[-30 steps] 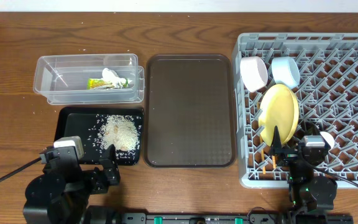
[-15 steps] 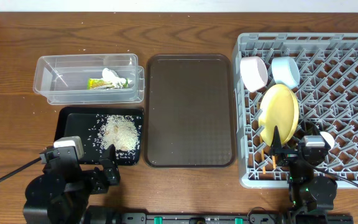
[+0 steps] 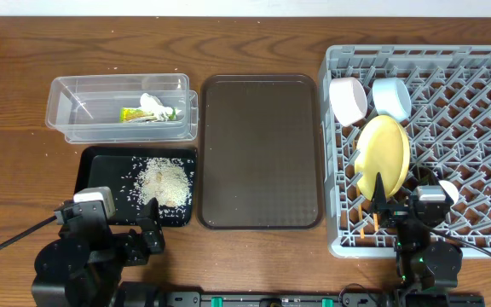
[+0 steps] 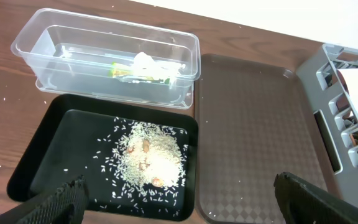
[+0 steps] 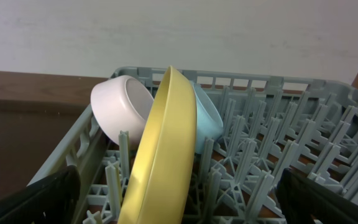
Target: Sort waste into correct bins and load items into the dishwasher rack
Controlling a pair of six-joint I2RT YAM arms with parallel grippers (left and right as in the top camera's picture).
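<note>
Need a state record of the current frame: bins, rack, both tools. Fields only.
clear container: holds snack wrapper and tissue
black tray: holds rice, piled toward its right side
brown tray: between the bins and the rack
rack: yellow plate on edge; white bowl and light-blue bowl on their sides behind it
left tool: open, holding nothing, near the black tray
right tool: open, holding nothing, facing the yellow plate

Two bowls (image 3: 349, 99), one plate (image 3: 383, 155), one rack (image 3: 416, 53), two bins (image 3: 62, 107), one brown tray (image 3: 261, 153).
</note>
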